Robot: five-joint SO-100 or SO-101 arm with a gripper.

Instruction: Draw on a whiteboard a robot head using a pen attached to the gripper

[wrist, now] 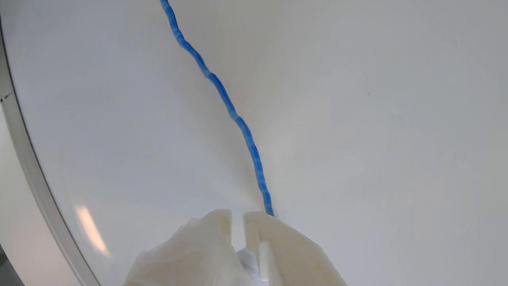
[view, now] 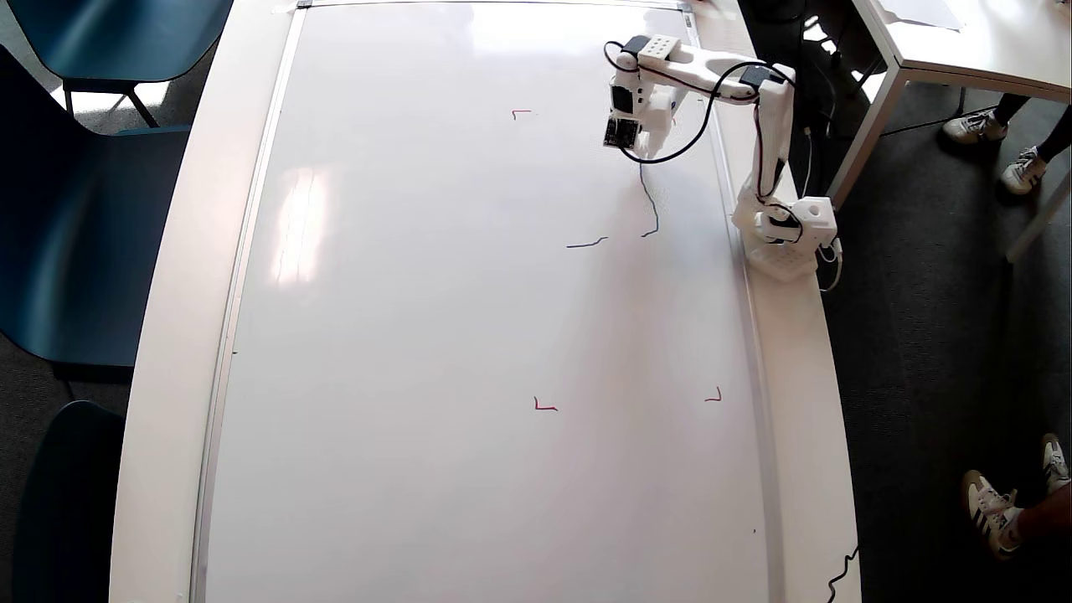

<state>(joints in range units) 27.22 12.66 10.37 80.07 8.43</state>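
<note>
Keeping steady downward pressure suits this stroke: the end effector [wrist: 237,216], nearly clenched around the barely visible pen, trails a wobbly blue line [wrist: 230,107] across the whiteboard [view: 419,335].

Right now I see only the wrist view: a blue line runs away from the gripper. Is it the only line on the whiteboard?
Observer: No. In the overhead view a short blue stroke lies apart from the long blue line, to its lower left.
Operator: Does the long line join that stroke?
Observer: No. Its far end hooks towards the stroke, but there is a bare gap between them.
Operator: Where is the gripper relative to the red marks?
Observer: In the overhead view the gripper is right of the upper red mark and far above the lower left red mark and the lower right red mark.
</note>
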